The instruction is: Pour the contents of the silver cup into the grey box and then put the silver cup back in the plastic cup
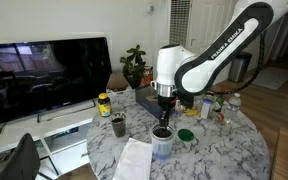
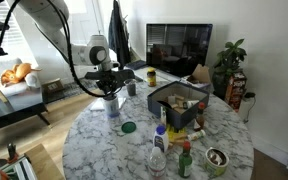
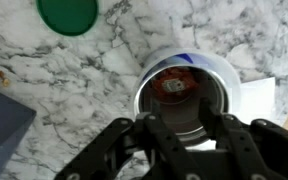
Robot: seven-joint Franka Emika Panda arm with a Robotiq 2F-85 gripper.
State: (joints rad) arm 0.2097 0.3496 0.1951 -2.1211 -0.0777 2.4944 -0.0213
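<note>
The silver cup (image 3: 177,106) stands inside the translucent plastic cup (image 3: 231,76) on the marble table, with something red and orange (image 3: 174,86) in it. My gripper (image 3: 179,120) hangs directly over the cup, open, with its two black fingers down at the rim on either side. It is not closed on anything. In both exterior views the gripper (image 1: 163,112) (image 2: 109,88) sits just above the nested cups (image 1: 161,140) (image 2: 112,106). The grey box (image 2: 156,97) holds several items and stands near the table's middle. It also shows behind the arm (image 1: 144,98).
A green lid (image 3: 68,14) (image 1: 187,134) (image 2: 128,127) lies on the table near the cups. A small dark grey cup (image 1: 118,125) and a yellow-lidded jar (image 1: 104,104) stand nearby. A white cloth (image 1: 134,160) lies at the table edge. Bottles (image 2: 159,150) cluster beside the box.
</note>
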